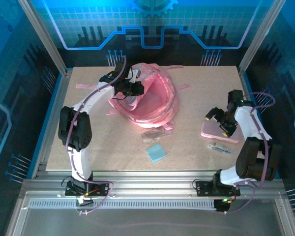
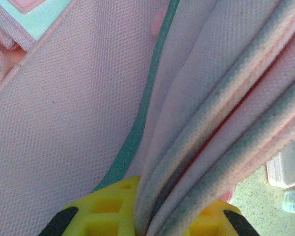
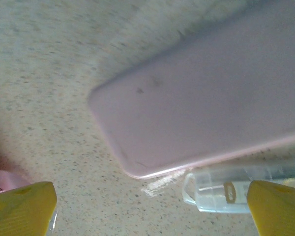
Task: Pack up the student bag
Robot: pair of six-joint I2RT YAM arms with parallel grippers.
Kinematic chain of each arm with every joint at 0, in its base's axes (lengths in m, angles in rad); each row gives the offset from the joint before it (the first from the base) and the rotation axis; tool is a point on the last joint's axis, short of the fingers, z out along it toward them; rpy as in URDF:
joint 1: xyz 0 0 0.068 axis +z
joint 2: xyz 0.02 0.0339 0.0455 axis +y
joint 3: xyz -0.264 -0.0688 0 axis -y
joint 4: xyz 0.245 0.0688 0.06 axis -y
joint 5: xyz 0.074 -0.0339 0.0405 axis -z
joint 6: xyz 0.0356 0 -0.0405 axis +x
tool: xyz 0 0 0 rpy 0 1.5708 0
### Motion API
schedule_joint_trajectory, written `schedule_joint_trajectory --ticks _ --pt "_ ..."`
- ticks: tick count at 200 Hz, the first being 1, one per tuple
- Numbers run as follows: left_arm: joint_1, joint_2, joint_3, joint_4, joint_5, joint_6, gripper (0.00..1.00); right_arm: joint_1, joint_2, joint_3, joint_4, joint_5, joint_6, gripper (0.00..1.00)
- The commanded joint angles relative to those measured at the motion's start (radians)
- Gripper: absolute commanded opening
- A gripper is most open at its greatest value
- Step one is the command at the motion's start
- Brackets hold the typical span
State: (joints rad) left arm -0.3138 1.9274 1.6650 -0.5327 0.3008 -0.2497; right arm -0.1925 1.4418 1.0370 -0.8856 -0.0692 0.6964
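Observation:
The student bag (image 1: 155,103), a big soft pink backpack, lies at the back middle of the table with its mouth gaping. My left gripper (image 1: 132,88) is shut on the bag's left rim. In the left wrist view, folds of the pink bag fabric (image 2: 196,123) run between the yellow fingers (image 2: 108,206) of my left gripper (image 2: 147,216). My right gripper (image 1: 220,121) hovers open over a small flat pink case (image 1: 217,133) at the right. In the right wrist view its yellow fingertips (image 3: 22,206) stand wide apart, with the case (image 3: 206,108) beyond my right gripper (image 3: 150,211).
A small clear-capped item (image 1: 220,146) lies just in front of the case, and it shows as the clear item (image 3: 221,189) in the right wrist view. A blue square pad (image 1: 156,153) and a clear packet (image 1: 151,134) lie in front of the bag. Pink straps (image 1: 88,86) trail off the bag.

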Motion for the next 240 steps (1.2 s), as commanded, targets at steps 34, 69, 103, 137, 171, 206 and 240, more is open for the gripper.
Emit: schedule_joint_trajectory --ticks 34,69,103,137,171,206,240 --pt "0.006 -0.089 -0.019 0.015 0.092 -0.059 0.01 -0.029 0.078 -0.077 0.127 -0.119 0.249 1.00" --pt "0.009 -0.091 -0.039 0.043 0.092 -0.089 0.02 -0.042 0.093 -0.131 0.180 -0.068 0.388 1.00" --pt "0.013 -0.103 -0.051 0.062 0.089 -0.099 0.03 -0.073 0.141 -0.082 0.180 -0.015 0.417 1.00" --pt "0.015 -0.108 -0.044 0.048 0.086 -0.084 0.03 -0.117 0.229 -0.027 0.209 -0.058 0.454 1.00" --pt "0.016 -0.119 -0.064 0.049 0.072 -0.079 0.03 -0.128 0.271 0.031 0.181 -0.045 0.508 1.00" --pt "0.016 -0.132 -0.077 0.044 0.068 -0.073 0.03 -0.136 0.321 0.104 0.093 -0.051 0.525 1.00" --pt "0.018 -0.157 -0.093 0.041 0.053 -0.063 0.03 -0.152 0.247 0.093 0.046 -0.033 0.564 1.00"
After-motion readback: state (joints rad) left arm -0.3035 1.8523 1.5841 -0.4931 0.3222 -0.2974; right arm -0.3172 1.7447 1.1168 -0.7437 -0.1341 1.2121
